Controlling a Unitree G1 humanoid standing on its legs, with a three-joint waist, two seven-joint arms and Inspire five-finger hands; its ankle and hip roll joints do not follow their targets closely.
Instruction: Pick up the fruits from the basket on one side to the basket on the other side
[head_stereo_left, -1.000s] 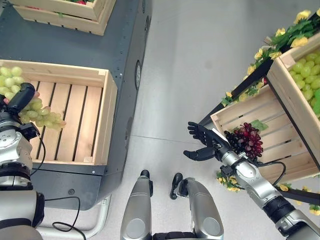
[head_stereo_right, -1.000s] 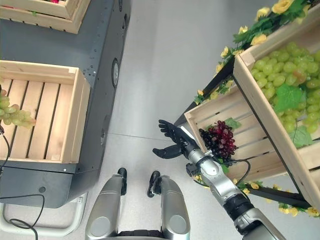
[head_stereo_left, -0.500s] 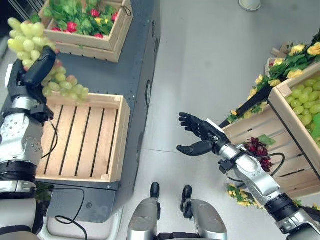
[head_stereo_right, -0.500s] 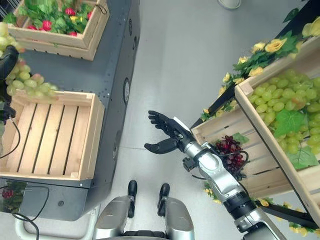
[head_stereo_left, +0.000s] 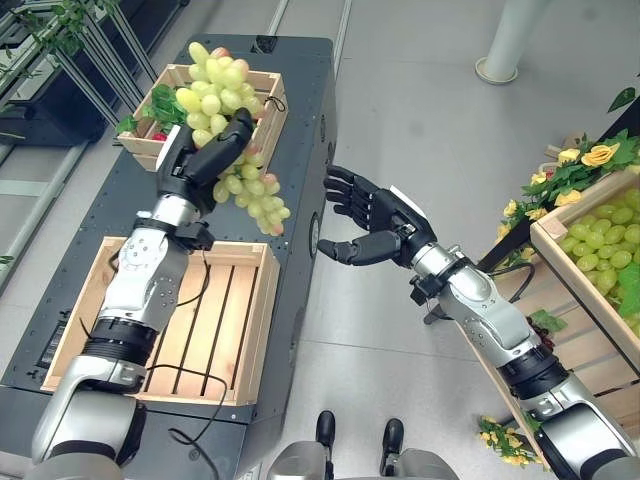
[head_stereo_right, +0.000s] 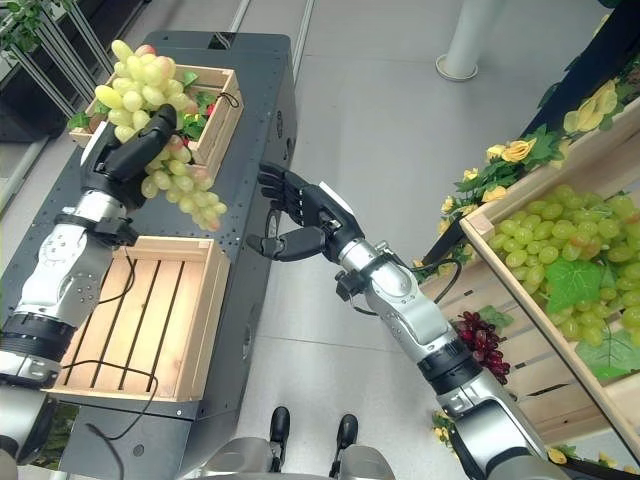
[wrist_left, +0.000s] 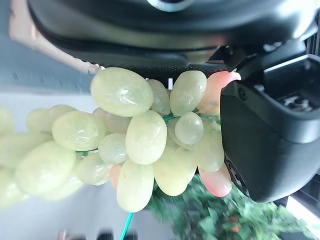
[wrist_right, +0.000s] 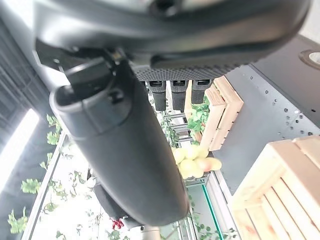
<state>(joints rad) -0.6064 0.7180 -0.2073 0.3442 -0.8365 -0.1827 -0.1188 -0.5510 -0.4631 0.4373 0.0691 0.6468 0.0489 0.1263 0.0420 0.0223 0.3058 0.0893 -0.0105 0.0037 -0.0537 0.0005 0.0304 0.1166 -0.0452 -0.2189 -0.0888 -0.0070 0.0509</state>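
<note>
Standing on grey floor (head_stereo_left: 420, 120), dark table (head_stereo_left: 300, 110), slatted crate (head_stereo_left: 190, 320), white pillar (head_stereo_left: 510, 40)

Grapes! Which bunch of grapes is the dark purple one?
The small purple bunch low in the slanted crate on the robot's right. The bunch in the left hand and the pile in the crate above are light green.

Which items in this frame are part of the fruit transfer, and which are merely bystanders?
Part of the job:
- green grape bunch, clasped in the left hand
- empty wooden crate on the dark cart
- crate of green grapes on the flower-trimmed stand
- right hand, open, holding nothing

Bystanders:
- dark red grape bunch in the lower crate
- crate of greenery with red bits
- white pillar base
</note>
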